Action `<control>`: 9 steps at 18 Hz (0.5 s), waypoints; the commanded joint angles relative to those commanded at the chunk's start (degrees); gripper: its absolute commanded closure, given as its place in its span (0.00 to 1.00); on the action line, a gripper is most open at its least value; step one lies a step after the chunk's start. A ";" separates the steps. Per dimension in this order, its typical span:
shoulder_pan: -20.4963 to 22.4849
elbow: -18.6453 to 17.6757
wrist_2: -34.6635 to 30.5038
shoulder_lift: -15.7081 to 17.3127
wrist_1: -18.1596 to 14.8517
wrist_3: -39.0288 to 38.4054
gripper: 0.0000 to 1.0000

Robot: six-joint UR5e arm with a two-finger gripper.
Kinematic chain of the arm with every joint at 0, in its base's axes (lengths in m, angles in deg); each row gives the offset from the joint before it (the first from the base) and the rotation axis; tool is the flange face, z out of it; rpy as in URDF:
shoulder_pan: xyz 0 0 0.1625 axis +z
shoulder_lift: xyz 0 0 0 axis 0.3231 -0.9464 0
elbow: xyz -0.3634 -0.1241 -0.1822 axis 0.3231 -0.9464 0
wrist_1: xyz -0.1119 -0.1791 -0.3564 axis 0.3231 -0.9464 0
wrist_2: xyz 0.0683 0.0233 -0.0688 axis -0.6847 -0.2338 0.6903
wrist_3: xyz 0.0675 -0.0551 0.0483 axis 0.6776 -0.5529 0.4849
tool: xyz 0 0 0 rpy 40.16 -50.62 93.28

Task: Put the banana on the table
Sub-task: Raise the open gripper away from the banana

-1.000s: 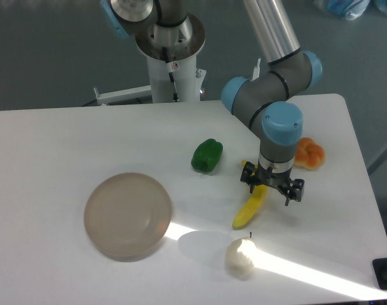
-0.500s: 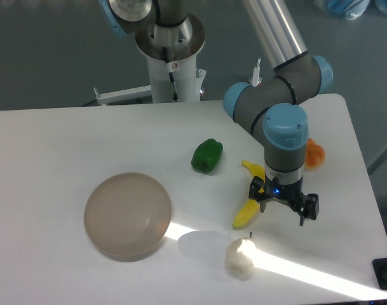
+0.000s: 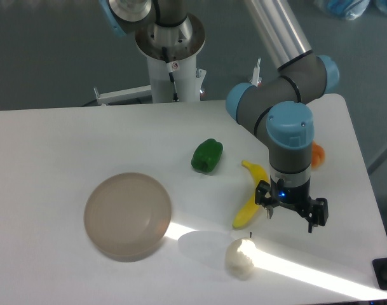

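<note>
One banana (image 3: 250, 201) lying flat on bench (image 3: 66, 146), long axis running diagonally, between green pepper (image 3: 207, 155) and gripper (image 3: 292, 210). Gripper hanging released just right of banana, grasping nothing. Placement looking done.

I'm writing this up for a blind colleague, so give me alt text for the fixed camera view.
A yellow banana lies on the white table, with the robot arm's open gripper just to its right, apart from it. Around it sit a green pepper, a round beige plate, a whitish pear and an orange fruit partly hidden behind the arm.
</note>
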 joint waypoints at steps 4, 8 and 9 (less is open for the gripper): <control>0.00 0.62 -0.26 -0.09 -0.17 1.58 0.00; 0.00 1.76 -0.26 -0.35 -0.44 1.58 0.00; -0.09 1.59 -0.35 -0.35 -0.35 1.58 0.00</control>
